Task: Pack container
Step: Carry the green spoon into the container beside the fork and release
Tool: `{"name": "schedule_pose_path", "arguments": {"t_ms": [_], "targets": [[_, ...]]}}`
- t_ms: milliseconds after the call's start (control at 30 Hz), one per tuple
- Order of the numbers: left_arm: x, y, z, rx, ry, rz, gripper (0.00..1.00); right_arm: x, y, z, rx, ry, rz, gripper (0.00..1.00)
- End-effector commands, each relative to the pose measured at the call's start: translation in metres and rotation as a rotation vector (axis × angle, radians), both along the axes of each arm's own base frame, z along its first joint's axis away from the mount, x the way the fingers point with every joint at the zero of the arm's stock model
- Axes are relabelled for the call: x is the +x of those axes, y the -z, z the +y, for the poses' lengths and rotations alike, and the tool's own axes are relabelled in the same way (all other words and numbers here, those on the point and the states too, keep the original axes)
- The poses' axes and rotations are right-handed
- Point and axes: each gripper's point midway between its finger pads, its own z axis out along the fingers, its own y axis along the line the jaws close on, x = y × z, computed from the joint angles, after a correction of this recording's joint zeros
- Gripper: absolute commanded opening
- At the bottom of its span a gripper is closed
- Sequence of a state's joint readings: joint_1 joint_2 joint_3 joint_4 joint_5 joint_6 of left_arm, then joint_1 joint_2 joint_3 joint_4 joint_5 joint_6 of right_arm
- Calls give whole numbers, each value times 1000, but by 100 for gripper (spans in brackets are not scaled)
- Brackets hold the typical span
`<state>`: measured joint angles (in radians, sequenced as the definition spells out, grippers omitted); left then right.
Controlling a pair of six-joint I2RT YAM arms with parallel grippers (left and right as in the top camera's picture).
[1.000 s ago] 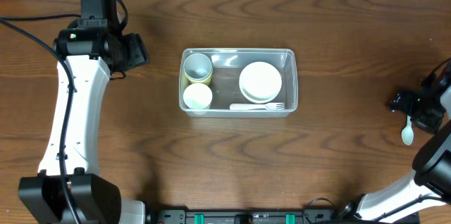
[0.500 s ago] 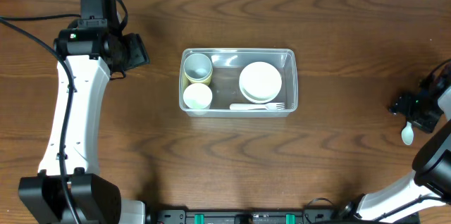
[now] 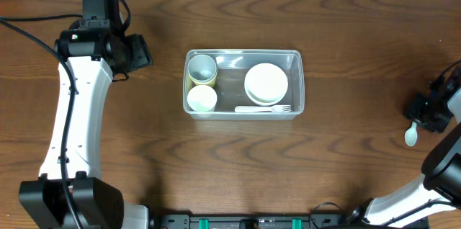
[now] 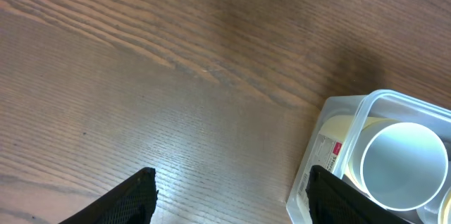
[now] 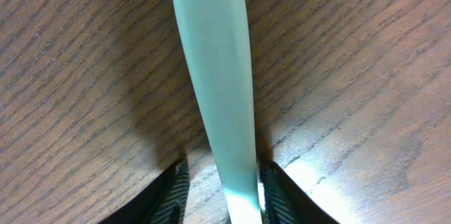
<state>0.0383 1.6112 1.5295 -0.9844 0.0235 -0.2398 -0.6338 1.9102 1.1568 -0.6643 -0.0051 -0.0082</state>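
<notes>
Right gripper [image 5: 224, 194] low at the table's [image 3: 346, 164] right edge, jaws close on either side of a white spoon [image 5: 215, 76] handle; a firm grasp cannot be told. Mid-table, the clear container [image 3: 302, 85] holds a pale cup [image 3: 203, 68], a white cup [image 3: 202, 98], a white bowl [image 3: 266, 83] and a fork [image 3: 263, 109]. Farther back, the left gripper [image 4: 229, 196] – jaws released, wide apart – near the container's left end

The wooden table [image 3: 230, 164] bears a clear container [image 3: 296, 59] and a white spoon [image 3: 410, 137].
</notes>
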Motion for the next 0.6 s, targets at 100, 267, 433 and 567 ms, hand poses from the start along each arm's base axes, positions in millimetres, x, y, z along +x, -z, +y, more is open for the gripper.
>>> {"name": "schedule_pose_path", "arguments": {"t_ms": [100,267,433,567], "targets": [[-1,3,0,-7,-9,10,69,-4,9,8,43,14,4,27],[-1,3,0,-7,-9,10,69,-3,9,8,40,12,0,21],[-1,3,0,-7,-9,10,69,-2,8,7,38,13,-2,13],[-1,3,0,-7,-9,10,69,0,8,8,44,29,-15,10]]}}
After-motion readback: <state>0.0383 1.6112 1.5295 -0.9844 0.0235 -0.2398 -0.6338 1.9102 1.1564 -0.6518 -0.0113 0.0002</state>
